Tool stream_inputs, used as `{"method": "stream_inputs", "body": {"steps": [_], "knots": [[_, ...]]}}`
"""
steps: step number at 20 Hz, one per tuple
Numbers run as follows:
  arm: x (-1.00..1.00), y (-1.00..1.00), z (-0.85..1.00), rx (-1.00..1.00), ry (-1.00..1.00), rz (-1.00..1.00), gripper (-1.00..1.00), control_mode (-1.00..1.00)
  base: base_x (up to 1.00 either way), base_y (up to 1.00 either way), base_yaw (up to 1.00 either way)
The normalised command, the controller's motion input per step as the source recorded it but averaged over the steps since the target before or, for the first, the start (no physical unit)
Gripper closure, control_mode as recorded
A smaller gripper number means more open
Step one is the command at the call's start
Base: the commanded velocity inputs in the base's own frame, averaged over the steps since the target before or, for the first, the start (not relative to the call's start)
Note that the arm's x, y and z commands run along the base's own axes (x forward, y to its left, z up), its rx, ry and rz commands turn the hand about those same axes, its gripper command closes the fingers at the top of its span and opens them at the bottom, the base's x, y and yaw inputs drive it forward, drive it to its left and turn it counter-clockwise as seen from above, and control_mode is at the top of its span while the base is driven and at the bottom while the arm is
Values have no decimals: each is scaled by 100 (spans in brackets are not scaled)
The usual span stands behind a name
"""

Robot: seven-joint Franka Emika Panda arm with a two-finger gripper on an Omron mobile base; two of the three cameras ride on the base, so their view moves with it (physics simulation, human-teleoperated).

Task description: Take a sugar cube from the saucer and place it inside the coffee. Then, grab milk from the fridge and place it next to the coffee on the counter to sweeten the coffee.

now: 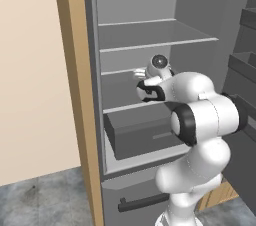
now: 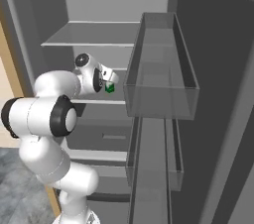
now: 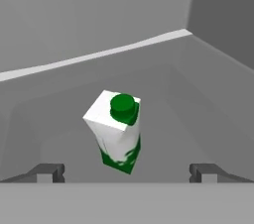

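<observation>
The robot's white arm reaches into the tall grey fridge (image 1: 135, 35) with its door swung open, and the claw (image 3: 127, 172) stands wide open, holding nothing. In the hand view the small milk carton (image 3: 118, 134), white above, green at the base and topped with a green cap, stands upright on a grey inner shelf (image 3: 198, 119) just toward twelve o'clock of the claw, between the two dark fingertips (image 3: 47, 172) and touching neither. From the right base view a green corner of the carton (image 2: 109, 88) peeks out at the claw's tip.
</observation>
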Motion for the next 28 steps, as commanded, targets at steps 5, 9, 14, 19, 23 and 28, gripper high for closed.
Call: {"method": "stream_inputs", "body": {"steps": [5, 9, 14, 19, 23, 28], "knots": [[14, 0, -3, 0, 0, 0, -100, -100, 0, 0, 0], [15, 0, -4, 0, 0, 0, -100, -100, 0, 0, 0], [17, 0, -5, 0, 0, 0, -100, -100, 0, 0, 0], [16, 0, -5, 0, 0, 0, -100, -100, 0, 0, 0], [16, 0, -5, 0, 0, 0, -100, -100, 0, 0, 0], [16, 0, -6, 0, 0, 0, -100, -100, 0, 0, 0]]}}
